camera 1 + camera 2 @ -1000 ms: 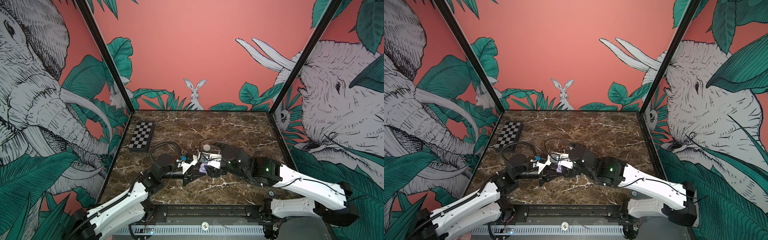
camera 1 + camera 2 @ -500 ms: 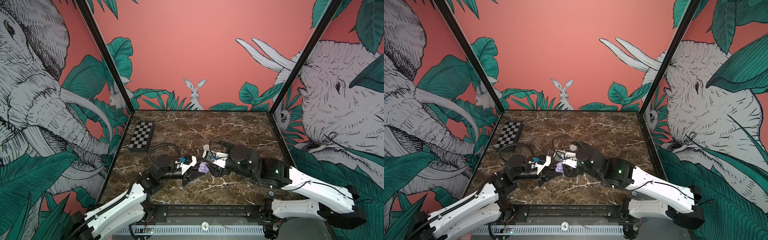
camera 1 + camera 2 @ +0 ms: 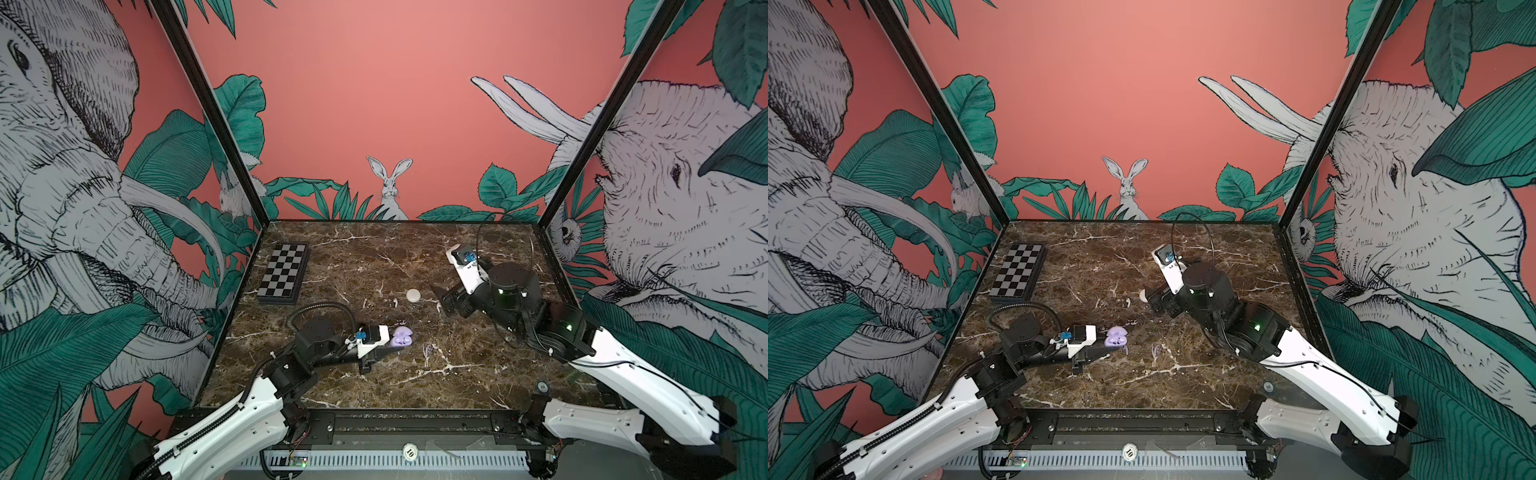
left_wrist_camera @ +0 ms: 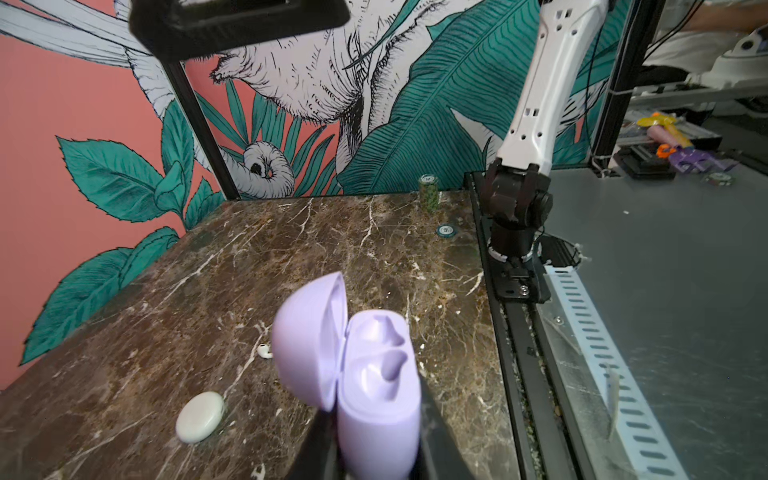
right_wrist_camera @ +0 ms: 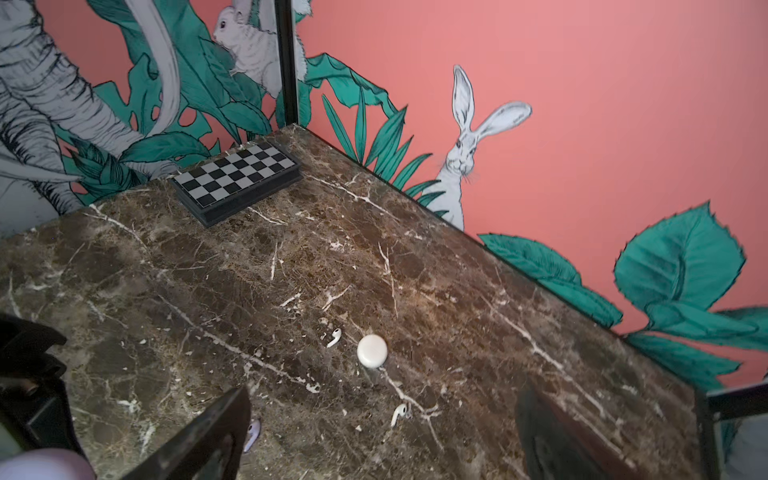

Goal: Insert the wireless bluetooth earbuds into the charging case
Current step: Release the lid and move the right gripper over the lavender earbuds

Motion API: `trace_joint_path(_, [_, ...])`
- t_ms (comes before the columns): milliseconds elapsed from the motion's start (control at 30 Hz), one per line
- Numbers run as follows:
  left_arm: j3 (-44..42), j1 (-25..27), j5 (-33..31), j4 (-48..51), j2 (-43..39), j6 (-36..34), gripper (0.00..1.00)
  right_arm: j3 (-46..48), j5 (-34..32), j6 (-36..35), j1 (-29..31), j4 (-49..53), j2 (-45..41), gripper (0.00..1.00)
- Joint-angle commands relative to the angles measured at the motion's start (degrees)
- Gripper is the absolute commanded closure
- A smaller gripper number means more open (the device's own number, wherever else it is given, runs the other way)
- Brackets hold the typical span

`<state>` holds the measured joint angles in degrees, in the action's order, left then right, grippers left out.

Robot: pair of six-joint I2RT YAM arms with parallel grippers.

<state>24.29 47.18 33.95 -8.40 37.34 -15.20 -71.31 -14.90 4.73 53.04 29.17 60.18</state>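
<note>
Toward the near left of the marble table (image 3: 478, 374), the left gripper (image 3: 388, 347) is clamped tight on the base of the lilac charging case (image 3: 402, 337), whose lid stands open. In the left wrist view its dark fingers (image 4: 438, 444) are cut off by the frame edge, and the two wells of the case are clearly empty. Whether the case touches the marble is also unclear. The right gripper (image 3: 445, 302) hangs over the table's middle with its jaws spread wide and nothing between them. Just beside it lies a closed round white case (image 3: 413, 295), which in a top view is mostly hidden behind that gripper. One white earbud (image 5: 333, 337) lies loose on the chessboard (image 5: 237, 178) side of the white case, and another white earbud (image 5: 400, 413) lies on the gripper's side. A lilac earbud (image 5: 252, 432) peeks out, half covered, from behind a right finger (image 5: 208, 436). A faint lilac speck (image 3: 427, 351) near the lilac case is too small to identify.
</note>
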Motion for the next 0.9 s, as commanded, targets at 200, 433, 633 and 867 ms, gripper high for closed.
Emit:
trace_joint_path(200, [0.04,0.68,-8.31,1.68,-2.52,-6.69,1.0,1.64,7.33,21.84,-5.98,4.59,3.03,0.02])
trace_joint_path(433, [-1.55,2.29,-3.88,1.49,-0.66,-8.8,1.0,6.01,12.46,34.84,-7.47,6.91,7.87,0.06])
trace_joint_path(633, [1.01,2.74,-6.18,11.85,-4.27,-15.62,1.0,9.16,13.63,41.12,-7.5,6.82,9.49,0.11])
trace_joint_path(867, [-2.03,3.62,-10.96,11.85,-8.04,-17.86,1.0,9.36,14.94,44.29,-7.51,11.33,14.81,0.19])
